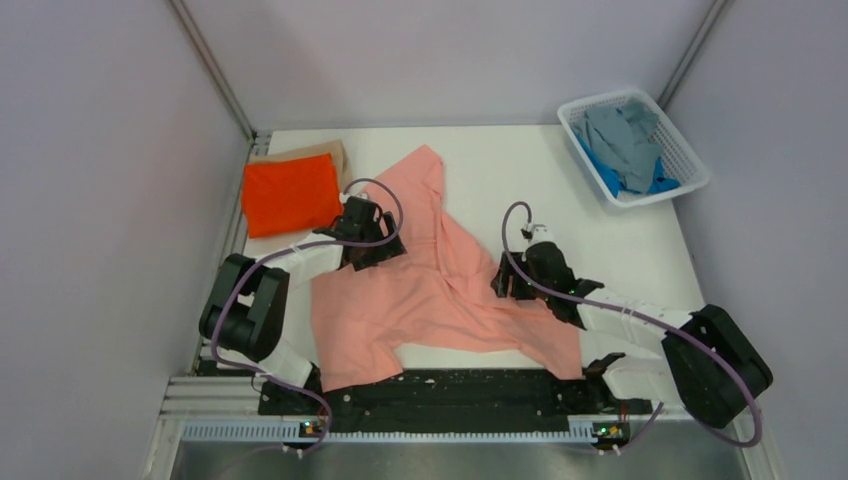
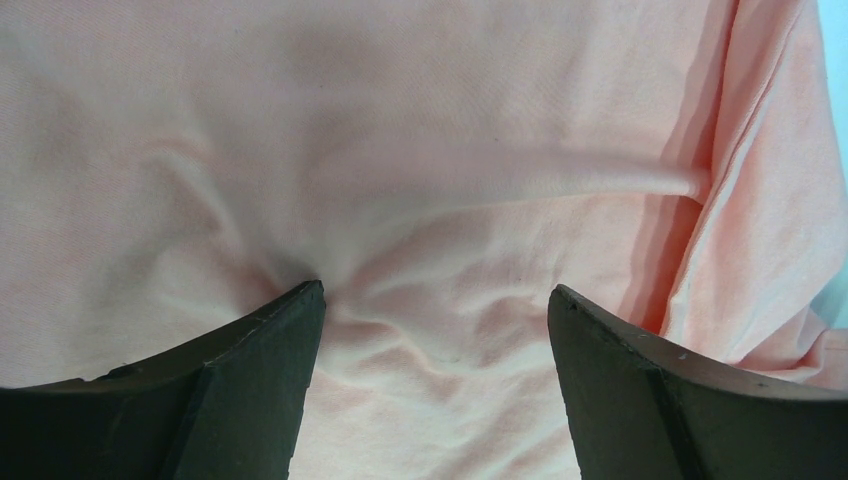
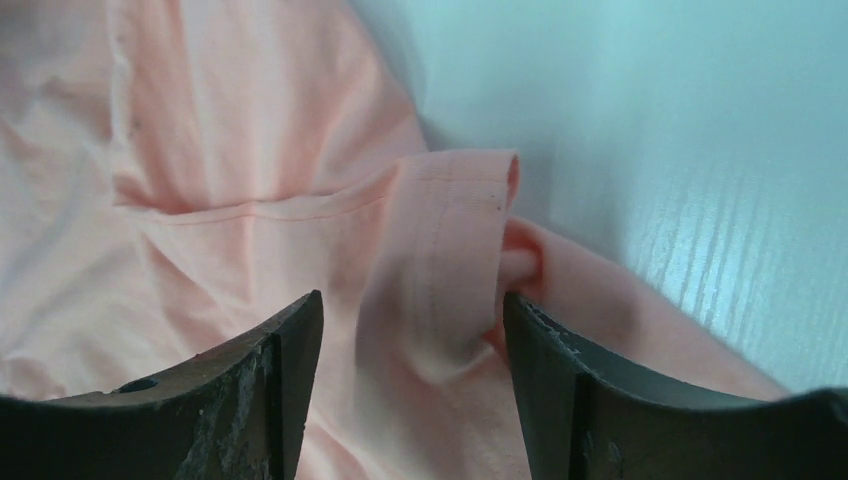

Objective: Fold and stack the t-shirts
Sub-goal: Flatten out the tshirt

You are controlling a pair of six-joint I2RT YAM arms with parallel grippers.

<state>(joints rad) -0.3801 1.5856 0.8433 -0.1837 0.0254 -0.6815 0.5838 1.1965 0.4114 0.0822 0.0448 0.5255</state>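
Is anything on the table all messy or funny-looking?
Yes. The salmon pink t-shirt lies crooked and wrinkled in the middle, not flat. One hem is flipped over on itself right by the right gripper. The orange t-shirt at the far left looks neatly folded.

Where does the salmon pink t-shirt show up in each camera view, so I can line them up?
Top external: the salmon pink t-shirt lies crumpled across the table's middle, between both arms.
Left wrist: it fills nearly the whole picture, bunched under the open left gripper.
Right wrist: it covers the left and bottom, with a hemmed fold inside the open right gripper.
Shared landmark: the white table, a right-edge sliver, upper right.
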